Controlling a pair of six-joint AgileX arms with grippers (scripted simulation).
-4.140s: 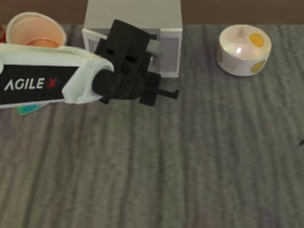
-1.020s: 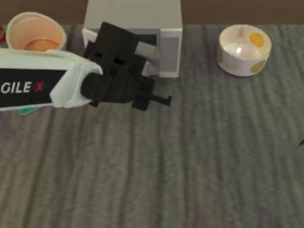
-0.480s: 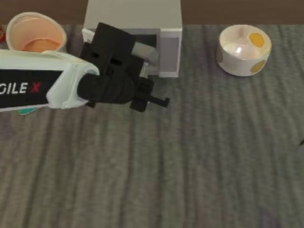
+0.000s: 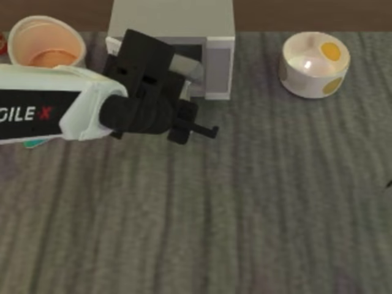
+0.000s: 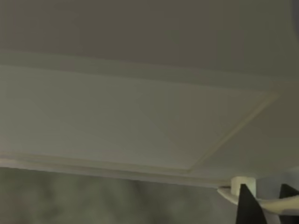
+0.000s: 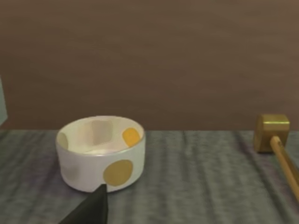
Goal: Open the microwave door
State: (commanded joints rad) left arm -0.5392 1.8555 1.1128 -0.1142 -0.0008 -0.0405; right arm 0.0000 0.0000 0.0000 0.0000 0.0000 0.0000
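The silver-grey microwave (image 4: 171, 21) stands at the table's back, left of centre, with its control panel strip (image 4: 219, 64) at the right front. The microwave door (image 5: 131, 116) stands slightly ajar, hinged at the left; in the top view it is mostly hidden under my left gripper (image 4: 153, 79). Its free edge (image 4: 187, 64) shows as a grey piece angled out from the front. In the left wrist view my left gripper (image 5: 262, 198) is shut on the door's white handle (image 5: 280, 204), one dark fingertip on each side. My right gripper (image 4: 389, 182) is parked at the right edge.
A white bowl with yellow dots (image 4: 313, 61) (image 6: 100, 151) stands right of the microwave. A peach bowl (image 4: 46, 40) stands at the back left behind my left arm. A wooden mallet (image 6: 273, 133) lies beyond the dotted bowl.
Over four seconds my left gripper has drawn left and toward the table's front, swinging the door's free edge out. In the last half second nothing has visibly moved.
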